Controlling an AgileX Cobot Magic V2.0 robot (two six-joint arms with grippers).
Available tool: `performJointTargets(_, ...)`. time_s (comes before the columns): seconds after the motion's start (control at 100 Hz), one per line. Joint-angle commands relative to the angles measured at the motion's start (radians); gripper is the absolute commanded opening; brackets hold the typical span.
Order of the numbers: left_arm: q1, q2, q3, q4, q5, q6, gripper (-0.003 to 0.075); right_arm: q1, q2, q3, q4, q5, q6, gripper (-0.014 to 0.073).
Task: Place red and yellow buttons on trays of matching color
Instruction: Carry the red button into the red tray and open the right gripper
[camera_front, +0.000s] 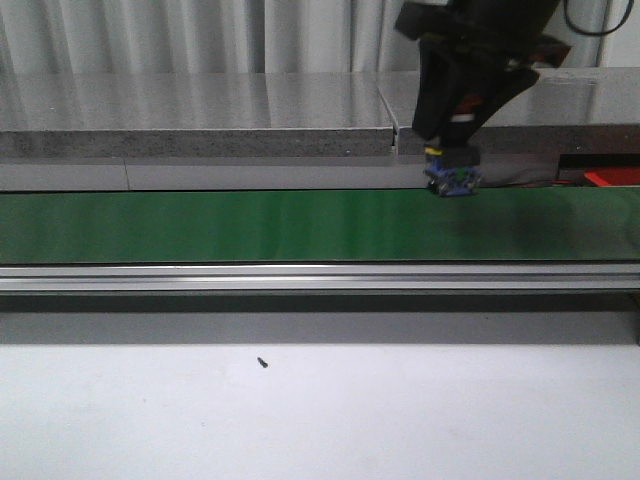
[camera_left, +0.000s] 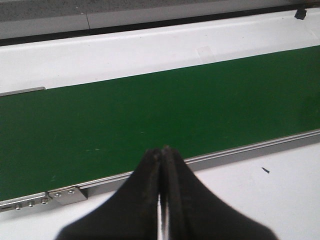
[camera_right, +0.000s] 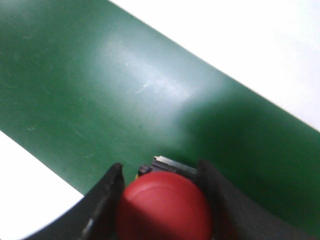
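My right gripper (camera_right: 161, 172) is shut on a red button (camera_right: 165, 210), whose domed red cap fills the space between the two black fingers. In the front view the same gripper (camera_front: 452, 180) hangs over the far edge of the green belt (camera_front: 250, 225), right of the middle, with the button's blue and yellow base (camera_front: 453, 178) showing below the fingers. A red tray (camera_front: 612, 177) peeks in at the far right behind the belt. My left gripper (camera_left: 161, 150) is shut with nothing in it, above the belt's near rail. No yellow button or yellow tray is in view.
A metal rail (camera_front: 320, 277) runs along the belt's near side, with white tabletop (camera_front: 320, 410) in front of it. A small dark speck (camera_front: 262, 363) lies on that white surface. A grey raised shelf (camera_front: 200, 120) runs behind the belt.
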Motion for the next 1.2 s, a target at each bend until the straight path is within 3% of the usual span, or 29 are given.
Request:
performJointTargets(0.0, -0.009, -0.01, -0.032, -0.028, -0.065, -0.009, -0.0019, -0.046, -0.096, -0.029, -0.004, -0.025, -0.004, 0.0152)
performJointTargets(0.73, -0.009, -0.01, -0.032, -0.028, -0.065, -0.009, -0.0019, -0.591, -0.152, -0.029, -0.032, -0.08, -0.004, 0.0152)
performJointTargets(0.93, -0.009, -0.01, -0.032, -0.028, -0.065, -0.009, -0.0019, -0.68, -0.105, -0.029, -0.034, -0.108, -0.004, 0.0152)
performJointTargets(1.19, -0.009, -0.01, -0.032, -0.028, -0.065, -0.009, -0.0019, -0.71, -0.015, -0.029, -0.034, -0.209, -0.004, 0.0152)
